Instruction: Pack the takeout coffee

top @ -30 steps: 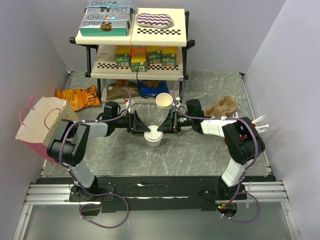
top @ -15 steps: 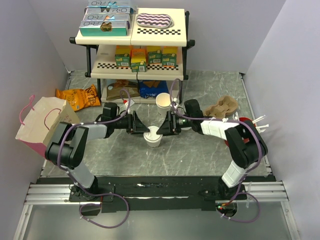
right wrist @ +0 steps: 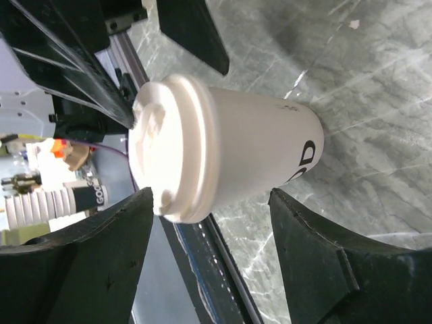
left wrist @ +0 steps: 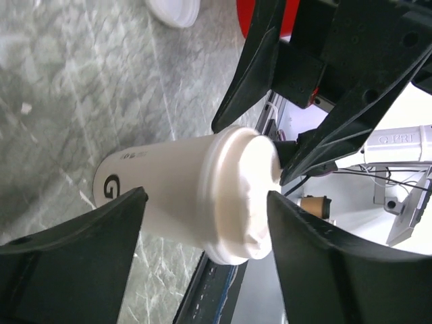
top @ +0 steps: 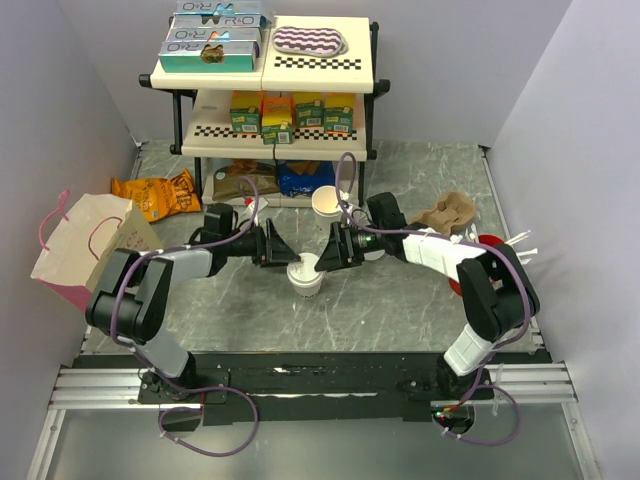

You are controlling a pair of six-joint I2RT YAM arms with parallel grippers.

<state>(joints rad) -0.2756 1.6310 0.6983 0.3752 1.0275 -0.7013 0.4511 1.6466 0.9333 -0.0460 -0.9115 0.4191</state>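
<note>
The takeout coffee (top: 306,276), a cream-white paper cup with a white lid, stands upright on the marble table between my two grippers. My left gripper (top: 282,249) is open just to its left. My right gripper (top: 328,250) is open just to its right. In the left wrist view the cup (left wrist: 182,196) lies in the gap of the left gripper (left wrist: 206,253), with space on both sides. The right wrist view shows the cup (right wrist: 236,162) between the spread fingers of the right gripper (right wrist: 212,253), also untouched. Each gripper's fingertips reach close to the lid from opposite sides.
A pink-and-cream paper bag (top: 85,250) lies at the left wall. An open cream cup (top: 326,200) stands just behind the coffee. A cardboard cup carrier (top: 447,213) and a red cup with straws (top: 490,245) sit at the right. A stocked shelf (top: 270,90) stands at the back.
Both grippers have opened wider around the cup. The right arm has shifted a little to the left. The cup has stayed in place.
</note>
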